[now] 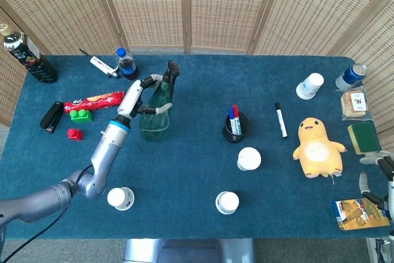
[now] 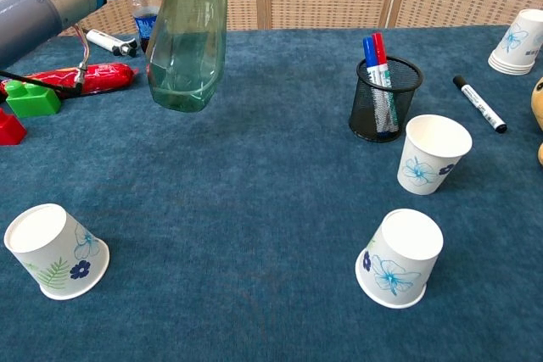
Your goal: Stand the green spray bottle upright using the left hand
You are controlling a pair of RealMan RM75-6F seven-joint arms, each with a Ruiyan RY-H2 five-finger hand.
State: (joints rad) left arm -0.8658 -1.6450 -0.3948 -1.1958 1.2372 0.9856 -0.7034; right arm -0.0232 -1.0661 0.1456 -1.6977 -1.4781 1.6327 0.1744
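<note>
While the left hand (image 1: pixel 140 98) clamped its fingers round the neck, the translucent green plastic spray bottle (image 2: pixel 188 48) hung near-vertical, base down, toward the table's far-left corner.

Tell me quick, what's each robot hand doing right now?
Left robot hand: holding the green spray bottle near its neck.
Right robot hand: at the right edge, only partly in view; open, empty and idle.
</note>
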